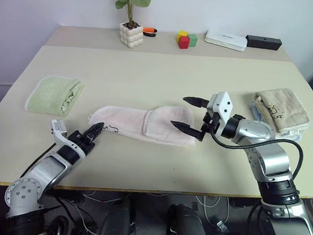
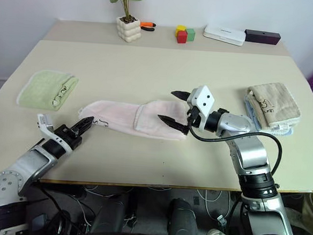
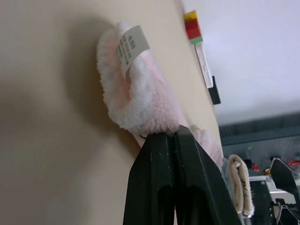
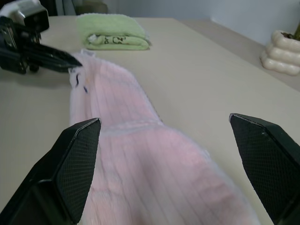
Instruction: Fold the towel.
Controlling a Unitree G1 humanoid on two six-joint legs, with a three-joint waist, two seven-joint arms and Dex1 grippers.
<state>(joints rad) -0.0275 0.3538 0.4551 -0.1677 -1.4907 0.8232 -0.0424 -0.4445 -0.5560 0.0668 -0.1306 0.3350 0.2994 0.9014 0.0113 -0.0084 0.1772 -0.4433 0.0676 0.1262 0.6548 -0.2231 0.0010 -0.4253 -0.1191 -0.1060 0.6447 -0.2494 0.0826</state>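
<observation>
A white care label [image 3: 132, 46] sewn to the pink towel [image 3: 140, 101] carries fine print — too small to read. Nothing else shows legible text.

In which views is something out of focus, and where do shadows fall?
Left wrist view: the left tool is sharp, the towel casts a soft shadow on the table, and the far background is blurred. Right wrist view: the right tool's fingers look sharp.

Four towels on the tabletop [image 1: 148, 79]: one pink towel [image 1: 145, 125] in the middle, one green towel [image 1: 54, 95] at left, one tan towel [image 1: 282, 107] on top of a light blue one at right. Two claws: left claw [image 1: 96, 129], right claw [image 1: 188, 113]. One potted plant [image 1: 132, 24] at the top. One white box [image 1: 225, 40], one black box [image 1: 263, 42]. Three small colored blocks [image 1: 186, 39].
</observation>
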